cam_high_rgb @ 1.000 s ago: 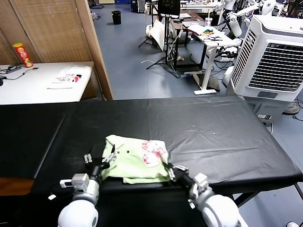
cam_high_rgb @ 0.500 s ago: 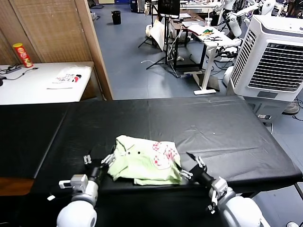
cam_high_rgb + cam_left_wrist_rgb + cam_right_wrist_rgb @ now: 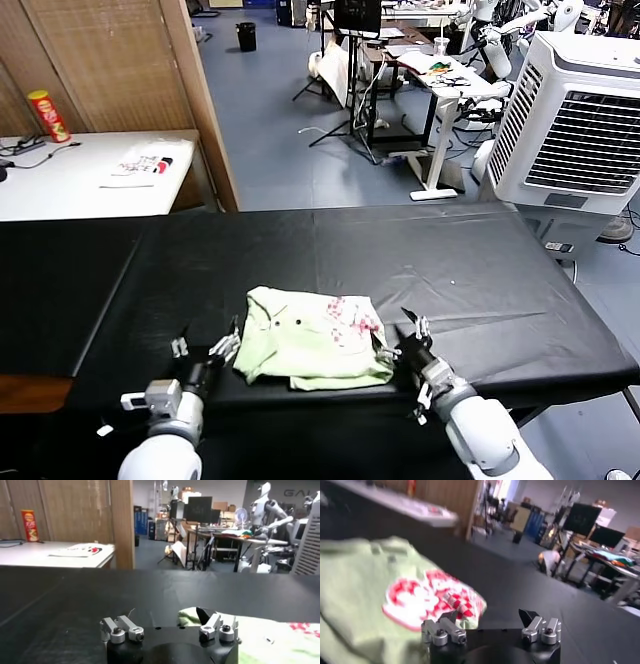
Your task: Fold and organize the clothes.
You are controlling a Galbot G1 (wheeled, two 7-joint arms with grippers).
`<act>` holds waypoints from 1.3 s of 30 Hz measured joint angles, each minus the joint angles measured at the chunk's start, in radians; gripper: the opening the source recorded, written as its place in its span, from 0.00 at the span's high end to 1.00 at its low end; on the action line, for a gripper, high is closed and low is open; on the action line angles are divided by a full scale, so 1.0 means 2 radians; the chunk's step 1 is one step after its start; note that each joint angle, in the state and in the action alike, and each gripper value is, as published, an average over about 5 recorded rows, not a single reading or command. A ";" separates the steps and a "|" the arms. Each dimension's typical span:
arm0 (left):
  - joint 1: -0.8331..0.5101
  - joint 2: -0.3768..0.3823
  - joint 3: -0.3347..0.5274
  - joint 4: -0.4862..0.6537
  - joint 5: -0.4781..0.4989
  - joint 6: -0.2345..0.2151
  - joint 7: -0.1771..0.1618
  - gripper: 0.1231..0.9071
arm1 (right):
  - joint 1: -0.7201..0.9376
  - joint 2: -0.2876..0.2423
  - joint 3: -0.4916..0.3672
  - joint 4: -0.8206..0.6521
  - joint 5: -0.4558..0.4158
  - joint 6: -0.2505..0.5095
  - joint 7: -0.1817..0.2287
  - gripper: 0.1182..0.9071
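Observation:
The pale green T-shirt (image 3: 300,350) lies folded in a small bundle near the front edge of the black table (image 3: 450,260), its pink-red print (image 3: 352,322) facing up on the right half. My left gripper (image 3: 205,350) stands open just left of the bundle, holding nothing; in the left wrist view the shirt (image 3: 280,640) shows past one side of that gripper (image 3: 165,622). My right gripper (image 3: 400,337) stands open at the bundle's right edge, with nothing between its fingers. In the right wrist view the printed shirt (image 3: 380,590) lies beside that gripper (image 3: 487,622), close to one finger (image 3: 445,628).
A white side table (image 3: 60,185) at far left carries a white printed packet (image 3: 140,165) and a red can (image 3: 45,115). A wooden partition (image 3: 120,60) stands behind it. A large white air cooler (image 3: 575,115) stands at far right. The table's front edge runs just below the shirt.
My right gripper has let go of the shirt and opened, drawing back to its right edge. The folded shirt has shifted to the right. The left gripper stays open, slightly lower.

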State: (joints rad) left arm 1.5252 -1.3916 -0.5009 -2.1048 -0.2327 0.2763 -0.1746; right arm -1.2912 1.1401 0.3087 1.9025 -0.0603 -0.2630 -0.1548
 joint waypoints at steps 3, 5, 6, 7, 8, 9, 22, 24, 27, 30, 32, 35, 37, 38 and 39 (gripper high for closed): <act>0.002 0.001 -0.001 0.000 -0.017 -0.012 -0.001 0.14 | -0.002 0.003 0.006 0.005 0.029 0.013 0.013 0.14; 0.004 0.003 -0.004 0.001 -0.031 -0.026 0.004 0.14 | -0.005 0.001 0.013 0.016 0.059 0.023 0.024 0.14; 0.006 0.005 -0.006 0.001 -0.036 -0.035 0.008 0.14 | -0.008 0.000 0.017 0.023 0.073 0.029 0.030 0.14; 0.009 0.007 -0.008 0.002 -0.039 -0.041 0.012 0.14 | -0.012 -0.001 0.021 0.030 0.085 0.034 0.035 0.14; 0.011 0.010 -0.009 0.002 -0.042 -0.047 0.016 0.14 | -0.016 -0.002 0.026 0.037 0.095 0.039 0.041 0.14; 0.014 0.013 -0.011 0.002 -0.044 -0.051 0.018 0.14 | -0.022 -0.003 0.031 0.045 0.103 0.043 0.046 0.14; 0.103 0.072 -0.026 -0.041 -0.043 -0.083 0.002 0.14 | -0.195 0.026 0.102 0.134 0.098 0.123 0.102 0.14; 0.126 0.074 -0.027 -0.048 -0.036 -0.088 0.003 0.14 | -0.226 0.030 0.109 0.143 0.086 0.144 0.113 0.14; 0.161 0.079 -0.031 -0.059 -0.030 -0.090 0.003 0.14 | -0.270 0.037 0.115 0.155 0.072 0.162 0.130 0.14; 0.193 0.083 -0.039 -0.071 -0.035 -0.085 -0.002 0.14 | -0.309 0.044 0.113 0.166 0.063 0.158 0.143 0.14; 0.213 0.085 -0.042 -0.080 -0.044 -0.079 -0.007 0.14 | -0.332 0.050 0.110 0.175 0.060 0.144 0.153 0.14; 0.238 0.087 -0.044 -0.096 -0.056 -0.064 -0.013 0.14 | -0.359 0.058 0.103 0.189 0.062 0.118 0.171 0.14; 0.248 0.087 -0.044 -0.106 -0.058 -0.050 -0.015 0.14 | -0.369 0.061 0.101 0.195 0.064 0.104 0.178 0.14; 0.252 0.087 -0.044 -0.110 -0.058 -0.044 -0.015 0.14 | -0.373 0.062 0.100 0.198 0.065 0.100 0.179 0.14; 0.254 0.087 -0.044 -0.113 -0.058 -0.038 -0.016 0.14 | -0.376 0.063 0.100 0.200 0.065 0.097 0.180 0.14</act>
State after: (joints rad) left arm 2.0335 -1.2181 -0.5898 -2.3315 -0.3490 0.1999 -0.2059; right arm -2.0433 1.2661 0.5079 2.3017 0.0691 -0.0697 0.2052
